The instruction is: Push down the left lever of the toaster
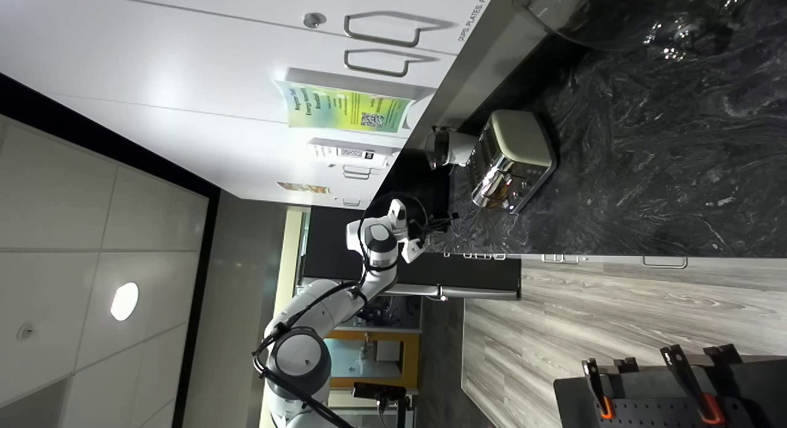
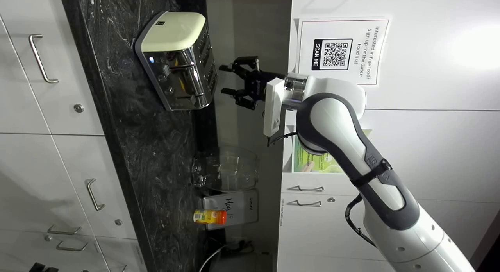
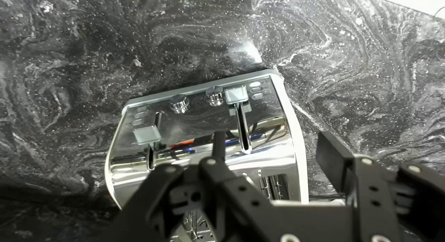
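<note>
The toaster, with cream sides and a chrome front and top, stands on the dark counter in both exterior views (image 1: 522, 136) (image 2: 181, 61) and fills the wrist view's middle (image 3: 196, 125). Both exterior pictures lie sideways. In the wrist view, the pale lever beside the lit button (image 3: 236, 94) is at its slot's base end. This is the left lever seen from the toaster's front. The other lever (image 3: 147, 134) sits higher in its slot. My gripper (image 2: 226, 79) is open and empty above the toaster, also in the wrist view (image 3: 270, 137). A finger hides part of the toaster top.
A clear glass jar (image 2: 228, 170) stands farther along the counter, with a yellow container (image 2: 209, 216) and a small whiteboard (image 2: 246, 209). A white-and-dark appliance (image 1: 461, 148) is beside the toaster. Upper cabinets with paper signs (image 2: 340, 51) hang close to the arm.
</note>
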{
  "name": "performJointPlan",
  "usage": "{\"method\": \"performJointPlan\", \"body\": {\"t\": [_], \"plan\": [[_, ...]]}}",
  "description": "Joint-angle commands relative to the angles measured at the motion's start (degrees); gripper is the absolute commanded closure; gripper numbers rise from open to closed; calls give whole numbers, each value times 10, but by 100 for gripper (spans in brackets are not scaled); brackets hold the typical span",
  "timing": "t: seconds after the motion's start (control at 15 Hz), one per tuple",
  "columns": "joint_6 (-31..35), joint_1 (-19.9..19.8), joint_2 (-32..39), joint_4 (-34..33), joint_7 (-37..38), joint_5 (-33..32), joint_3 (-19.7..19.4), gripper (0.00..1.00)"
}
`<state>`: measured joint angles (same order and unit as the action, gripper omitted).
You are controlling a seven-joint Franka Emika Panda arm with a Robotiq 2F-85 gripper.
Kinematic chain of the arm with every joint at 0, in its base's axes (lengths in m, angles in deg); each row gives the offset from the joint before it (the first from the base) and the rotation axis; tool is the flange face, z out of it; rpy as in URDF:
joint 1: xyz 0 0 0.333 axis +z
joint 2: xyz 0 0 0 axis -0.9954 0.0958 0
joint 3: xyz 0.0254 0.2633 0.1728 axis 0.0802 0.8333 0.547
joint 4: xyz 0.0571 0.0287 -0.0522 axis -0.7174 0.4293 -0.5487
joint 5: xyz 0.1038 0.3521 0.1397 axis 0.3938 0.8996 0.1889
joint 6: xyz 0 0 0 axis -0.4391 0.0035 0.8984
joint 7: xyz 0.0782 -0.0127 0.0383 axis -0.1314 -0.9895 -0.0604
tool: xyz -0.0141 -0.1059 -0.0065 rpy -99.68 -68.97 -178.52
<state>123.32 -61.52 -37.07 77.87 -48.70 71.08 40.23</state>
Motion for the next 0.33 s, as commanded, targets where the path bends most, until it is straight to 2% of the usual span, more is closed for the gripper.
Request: {"method": "performJointPlan", "body": {"t": [0.0,0.27], "plan": [[6,-10,-26,26,22,-15,11,1],[-2,-15,-4,2,5,-7,18,0]]}}
